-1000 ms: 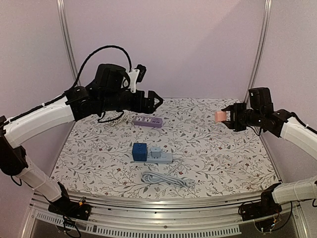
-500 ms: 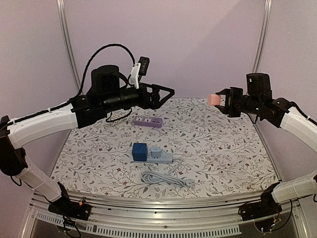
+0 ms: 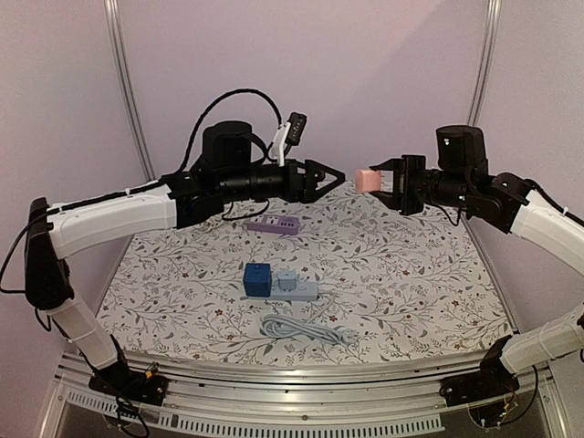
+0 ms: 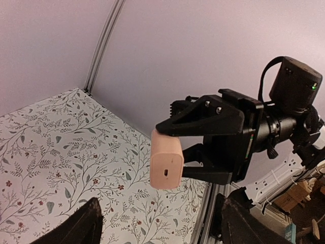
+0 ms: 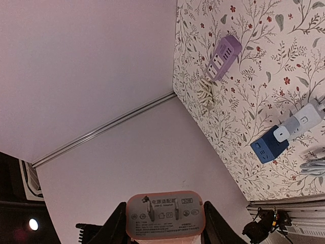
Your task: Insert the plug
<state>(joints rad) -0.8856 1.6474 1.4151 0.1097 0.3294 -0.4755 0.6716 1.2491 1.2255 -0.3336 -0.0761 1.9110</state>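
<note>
From above, the left hand (image 3: 331, 184) hangs in the air at upper centre, its two fingers spread wide with nothing between them. Facing it from the right of the frame, just apart, the right hand (image 3: 383, 182) is closed on a pink plug (image 3: 367, 179), which sticks out of its tip toward the left hand, well above the table (image 3: 411, 274). On the table below, a purple power strip (image 3: 272, 223) lies toward the back. Nearer the bottom of the frame a grey power strip (image 3: 307, 292) carries a blue cube (image 3: 256, 278) and a white adapter (image 3: 287, 279) side by side. A coiled grey cable (image 3: 306, 330) lies just in front of it.

The left wrist camera shows its own dark fingers (image 4: 84, 226) far apart at the two bottom corners. The pink plug sits in mid-frame, gripped from above and below, a small port on its near face.

The right wrist camera shows the plug at bottom centre, clamped between two fingers (image 5: 114, 226), its printed face and metal prongs turned to the lens. The purple strip and the blue cube lie far off at the right of the frame.
</note>
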